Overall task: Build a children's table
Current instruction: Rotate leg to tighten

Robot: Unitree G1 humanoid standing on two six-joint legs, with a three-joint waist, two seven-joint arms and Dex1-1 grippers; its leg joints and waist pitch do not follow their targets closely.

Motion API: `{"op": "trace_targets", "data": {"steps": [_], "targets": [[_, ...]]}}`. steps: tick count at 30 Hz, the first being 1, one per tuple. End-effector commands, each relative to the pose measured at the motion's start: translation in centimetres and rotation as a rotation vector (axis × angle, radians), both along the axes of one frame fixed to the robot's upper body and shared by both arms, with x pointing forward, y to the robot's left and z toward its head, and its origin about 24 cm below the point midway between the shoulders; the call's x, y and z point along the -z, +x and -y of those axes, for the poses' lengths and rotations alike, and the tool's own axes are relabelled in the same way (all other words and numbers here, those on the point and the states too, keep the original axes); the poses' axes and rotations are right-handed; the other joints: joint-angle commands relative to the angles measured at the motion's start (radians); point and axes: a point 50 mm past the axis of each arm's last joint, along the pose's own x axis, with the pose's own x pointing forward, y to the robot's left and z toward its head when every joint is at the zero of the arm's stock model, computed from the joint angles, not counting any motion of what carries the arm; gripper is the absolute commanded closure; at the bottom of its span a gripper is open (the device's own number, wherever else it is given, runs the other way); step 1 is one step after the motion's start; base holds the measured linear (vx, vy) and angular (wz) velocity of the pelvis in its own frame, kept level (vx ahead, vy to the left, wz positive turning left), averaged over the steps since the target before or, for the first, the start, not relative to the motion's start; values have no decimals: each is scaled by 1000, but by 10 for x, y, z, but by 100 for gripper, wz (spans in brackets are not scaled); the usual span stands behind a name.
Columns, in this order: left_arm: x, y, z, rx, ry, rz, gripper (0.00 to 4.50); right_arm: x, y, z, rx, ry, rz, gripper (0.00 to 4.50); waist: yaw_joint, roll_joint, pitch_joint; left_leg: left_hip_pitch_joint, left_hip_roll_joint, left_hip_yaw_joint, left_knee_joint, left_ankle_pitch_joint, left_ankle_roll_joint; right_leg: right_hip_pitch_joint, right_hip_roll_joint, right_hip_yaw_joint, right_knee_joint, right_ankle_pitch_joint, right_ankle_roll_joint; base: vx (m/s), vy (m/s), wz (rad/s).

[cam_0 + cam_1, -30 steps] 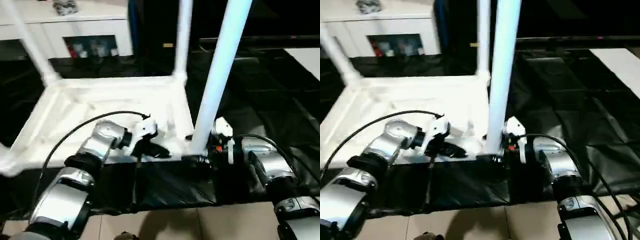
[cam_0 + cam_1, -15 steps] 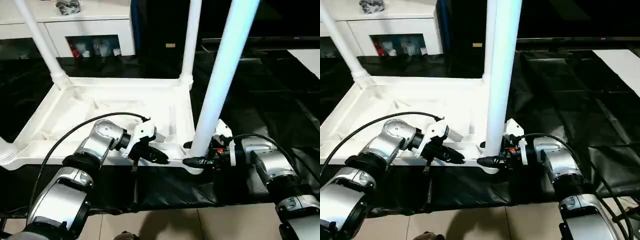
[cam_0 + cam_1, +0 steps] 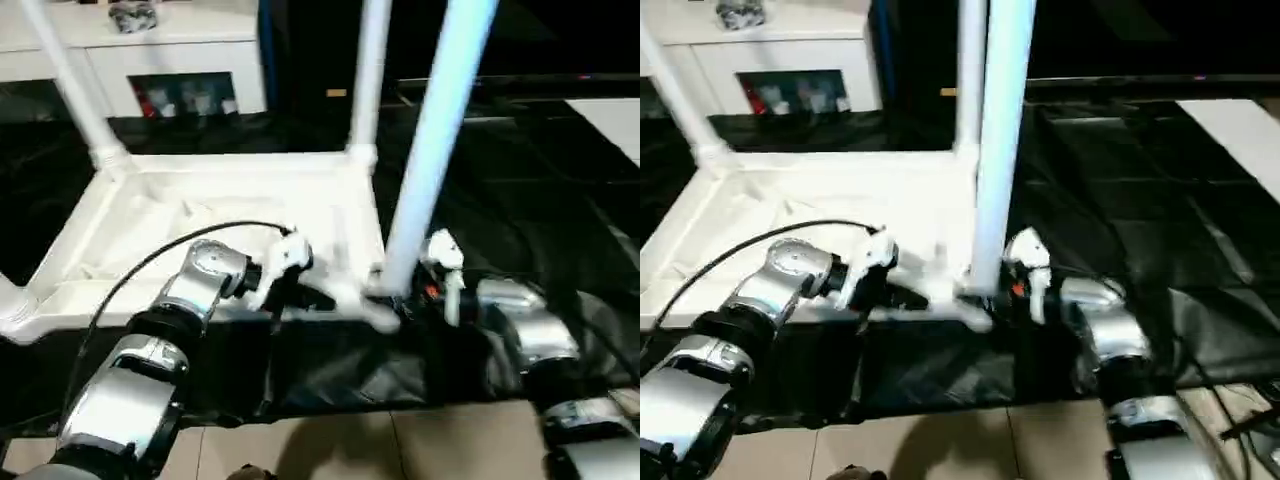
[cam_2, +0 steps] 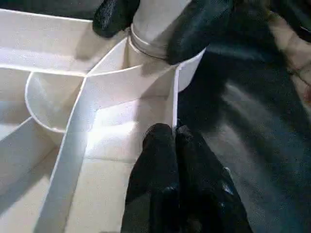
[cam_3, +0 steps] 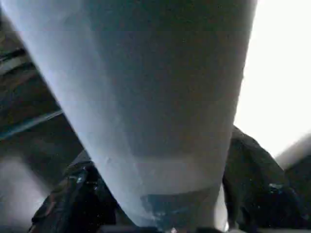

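Note:
The children's table (image 3: 200,205) lies upside down on black cloth, ribbed underside up. Four white legs stand in its corner sockets: the far left one (image 3: 70,90), the near left one, the far right one (image 3: 370,80) and the near right one (image 3: 430,160). My right gripper (image 3: 388,292) is shut on the base of the near right leg (image 5: 155,121), with a black finger (image 4: 199,24) on each side just above the socket. My left gripper (image 4: 174,141) is shut, its tips pinching the table's near rim (image 4: 172,104) beside that socket.
A white glass-door cabinet (image 3: 170,60) stands behind the table. Crumpled black cloth (image 3: 520,190) covers the surface to the right and hangs over the near edge (image 3: 330,375). Beige floor tiles (image 3: 350,450) show below. A black cable (image 3: 150,265) loops over my left forearm.
My right gripper's fingers have drawn in onto the base of the near right leg. The left gripper has stayed shut at the rim. The camera has shifted slightly.

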Motion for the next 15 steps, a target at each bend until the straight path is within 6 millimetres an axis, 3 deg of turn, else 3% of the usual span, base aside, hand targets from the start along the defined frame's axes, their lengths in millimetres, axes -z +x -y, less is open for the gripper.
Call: {"op": "trace_targets", "data": {"steps": [1,4,7,9,10,12,15], "targets": [[-1,-5,48,32,-81,3,450,21,2,-20,157,-14,-88,201,-7,-5,-52,24,25,-19,-78,-357,-13,33,-52,24,-87,-392,-195,0,0,0],[0,-6,70,-22,-88,22,450,27,9,-33,358,-12,-113,201,-27,-2,-52,30,18,-23,-77,-405,-19,27,-49,25,-97,-439,-173,0,0,0],[3,-7,79,-40,-72,43,450,25,13,-45,424,-2,-102,201,-39,-5,-50,28,15,-24,-78,-431,-11,24,-47,23,-106,-467,-157,0,0,0],[4,-8,81,-38,-59,58,450,22,13,-54,401,0,-73,201,-42,-8,-47,30,13,-23,-77,-447,-2,20,-46,22,-112,-495,-146,0,0,0],[5,-9,81,-35,-56,60,450,21,14,-57,410,5,-62,167,-43,-10,-48,29,12,-24,-78,-448,2,22,-47,21,-113,-513,-138,0,0,0],[5,-9,81,-34,-57,59,450,19,14,-59,408,14,-48,146,-44,-8,-48,29,13,-25,-79,-446,3,21,-48,22,-115,-523,-132,0,0,0],[6,-7,73,-46,-39,76,450,16,17,-55,429,17,-11,124,-42,-11,-52,28,16,-25,-82,-421,11,24,-48,22,-112,-481,-141,0,0,0]]}}
